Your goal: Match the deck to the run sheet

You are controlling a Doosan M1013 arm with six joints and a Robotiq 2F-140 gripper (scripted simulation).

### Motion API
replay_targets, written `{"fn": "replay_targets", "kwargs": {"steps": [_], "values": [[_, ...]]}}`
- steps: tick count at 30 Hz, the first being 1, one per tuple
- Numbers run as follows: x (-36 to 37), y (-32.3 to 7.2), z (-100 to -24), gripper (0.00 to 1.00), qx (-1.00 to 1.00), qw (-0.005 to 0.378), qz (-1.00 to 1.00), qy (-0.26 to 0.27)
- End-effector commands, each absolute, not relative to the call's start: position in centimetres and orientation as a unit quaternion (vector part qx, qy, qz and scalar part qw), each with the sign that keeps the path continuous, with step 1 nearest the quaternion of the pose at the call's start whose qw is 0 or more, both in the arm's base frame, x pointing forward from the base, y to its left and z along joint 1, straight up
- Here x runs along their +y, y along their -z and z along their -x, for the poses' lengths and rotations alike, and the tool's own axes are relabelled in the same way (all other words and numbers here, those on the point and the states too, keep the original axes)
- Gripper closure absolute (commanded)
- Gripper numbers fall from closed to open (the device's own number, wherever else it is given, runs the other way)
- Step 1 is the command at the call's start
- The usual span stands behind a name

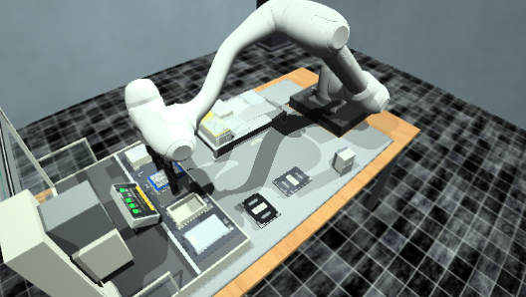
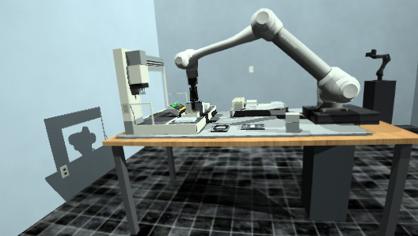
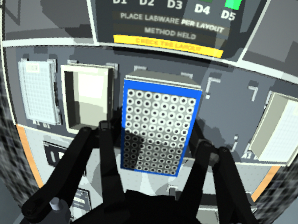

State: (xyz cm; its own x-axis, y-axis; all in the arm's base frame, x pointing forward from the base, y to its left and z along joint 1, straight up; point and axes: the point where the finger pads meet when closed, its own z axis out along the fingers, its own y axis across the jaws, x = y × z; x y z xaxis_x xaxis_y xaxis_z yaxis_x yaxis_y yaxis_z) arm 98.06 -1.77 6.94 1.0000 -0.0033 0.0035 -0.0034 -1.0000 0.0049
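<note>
The blue tip rack point(image 3: 162, 106) point(image 1: 157, 180), cover off and its tips showing, sits flat in deck position D3. My gripper point(image 3: 156, 118) point(image 1: 168, 187) point(image 2: 194, 104) straddles its long sides, and the fingers stand slightly apart from the rack, open. To the rack's left in the wrist view are the open white reservoir point(image 3: 87, 96) point(image 1: 186, 208) on D2 and the lidded plate point(image 3: 36, 86) point(image 1: 207, 233) on D1. D4 is bare. A pale block point(image 3: 280, 129) point(image 1: 136, 155) sits on D5. The status panel point(image 3: 173, 10) point(image 1: 133, 203) shows D1, D2, D3 and D5 lit green and D4 dark.
The shelf point(image 1: 259, 127) behind the deck holds several labware items, one with a yellow top point(image 1: 215, 125). Two dark nests point(image 1: 292, 182) point(image 1: 260, 209) lie on the mat. A small grey key box point(image 1: 344, 160) stands near the table's edge. The handler's tower point(image 1: 75, 224) rises beside the deck.
</note>
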Motion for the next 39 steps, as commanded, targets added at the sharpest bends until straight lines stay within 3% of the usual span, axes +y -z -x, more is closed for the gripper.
{"fn": "replay_targets", "kwargs": {"steps": [1,39], "values": [[-1.8,-7.1,-98.1,0.34,-0.002,0.002,-1.000,-0.003],[-1.8,-8.8,-98.1,0.34,-0.002,0.002,-1.000,-0.003]]}}
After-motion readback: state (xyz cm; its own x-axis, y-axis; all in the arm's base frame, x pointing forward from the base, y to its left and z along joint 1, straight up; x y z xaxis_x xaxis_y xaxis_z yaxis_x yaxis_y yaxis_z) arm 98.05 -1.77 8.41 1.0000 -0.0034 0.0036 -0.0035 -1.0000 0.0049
